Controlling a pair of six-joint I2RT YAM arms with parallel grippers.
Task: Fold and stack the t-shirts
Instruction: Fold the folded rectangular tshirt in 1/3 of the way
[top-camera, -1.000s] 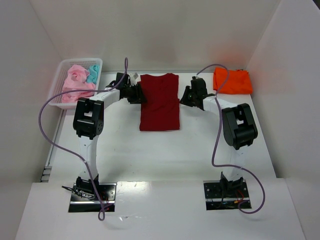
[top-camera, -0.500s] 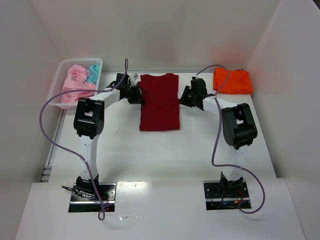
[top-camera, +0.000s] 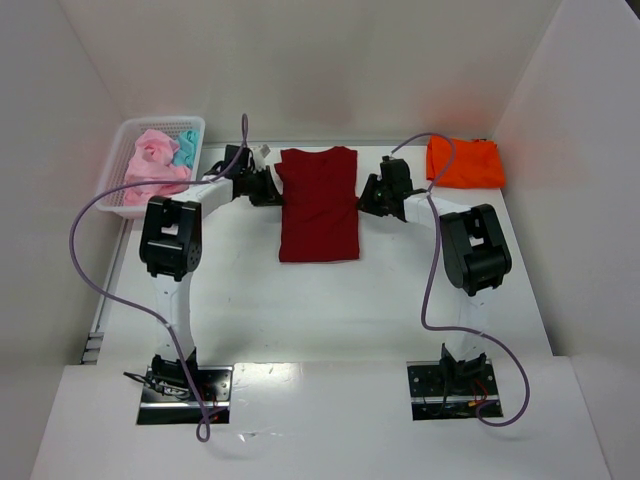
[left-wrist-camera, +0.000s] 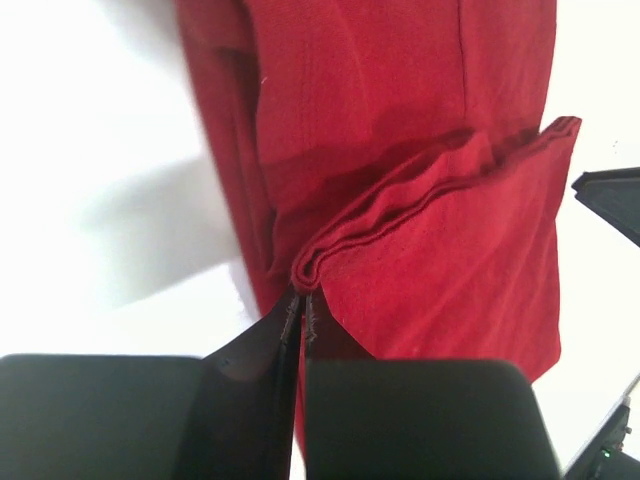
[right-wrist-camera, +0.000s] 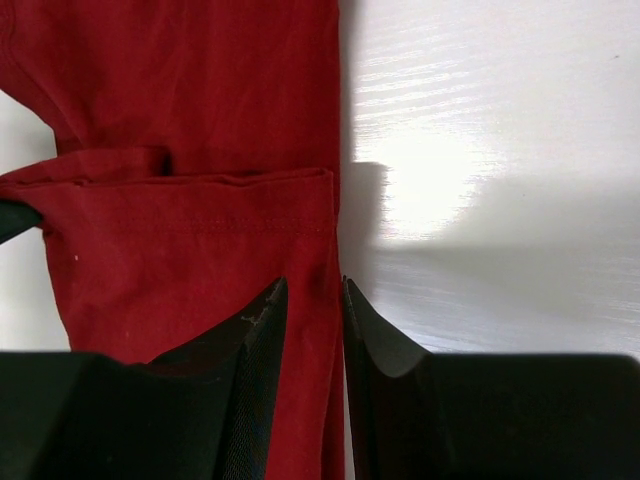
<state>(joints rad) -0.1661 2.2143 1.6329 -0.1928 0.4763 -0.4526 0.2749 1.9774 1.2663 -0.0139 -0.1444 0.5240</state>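
Dark red t-shirt (top-camera: 319, 205) lay flat in the upper middle of the overhead view, already narrowed to a strip, its long axis running from the top of the frame toward the bottom. It sat squarely between the two arms, and that was the whole story!

On its left edge, the left pincer (top-camera: 270, 188) had bitten. In the left wrist view the left pincer (left-wrist-camera: 301, 298) was pressed together at lower centre, nipping a bunched lip of the red cloth, with layers piling up just above the tips. Across the strip, the right pincer (top-camera: 368, 195) sat at the right edge, at about the same height in the frame. In the right wrist view the right pincer (right-wrist-camera: 312, 290) stood a little apart, astride the hem with red cloth showing in the gap. Whether it had truly caught that edge could not be told.

So each arm had its own side, neither nearer than the other, both at the upper half of the strip. By the look of it, the fold had already travelled along that long axis, lower end carried up over the shirt, and the pincers would next let go and back away. The orange t-shirt (top-camera: 465, 162) waited well apart at upper right.
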